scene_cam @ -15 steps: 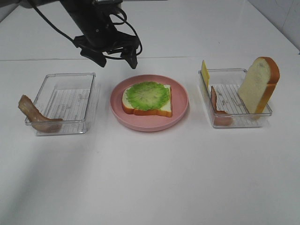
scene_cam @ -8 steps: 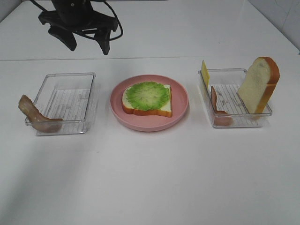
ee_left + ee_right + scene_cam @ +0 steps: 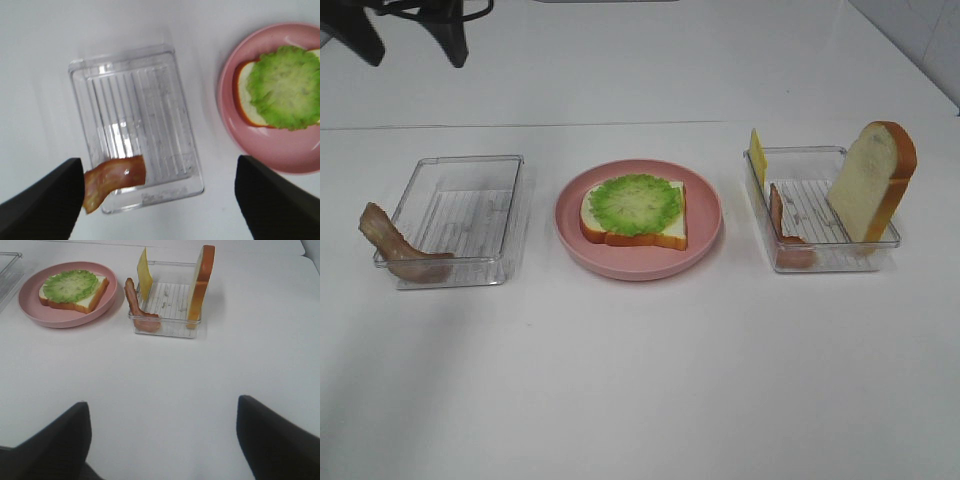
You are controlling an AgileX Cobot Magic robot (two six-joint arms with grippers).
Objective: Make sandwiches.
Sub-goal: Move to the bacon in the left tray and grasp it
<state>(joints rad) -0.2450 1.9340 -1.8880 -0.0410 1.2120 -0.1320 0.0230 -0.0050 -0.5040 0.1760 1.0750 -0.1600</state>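
A white bread slice (image 3: 660, 232) with orange-brown crust lies on the pink plate (image 3: 705, 238), topped with green lettuce (image 3: 635, 203). A bacon strip (image 3: 392, 243) hangs over the left tray's near-left corner. The right tray holds a second bread slice (image 3: 873, 180) standing upright, a bacon strip (image 3: 782, 232) and yellow cheese (image 3: 757, 157). My left gripper (image 3: 408, 42) is open and empty, high at the far left, over the left tray; its wrist view (image 3: 157, 165) looks down on that tray. My right gripper (image 3: 162, 405) is open and empty over bare table, in front of the right tray, out of the exterior view.
The clear left tray (image 3: 510, 215) stands left of the plate and the clear right tray (image 3: 820, 262) stands right of it. The white table (image 3: 640, 380) stretches to the front.
My left gripper has moved from behind the plate to the far left and higher up, staying open and empty. The food and trays have not moved.
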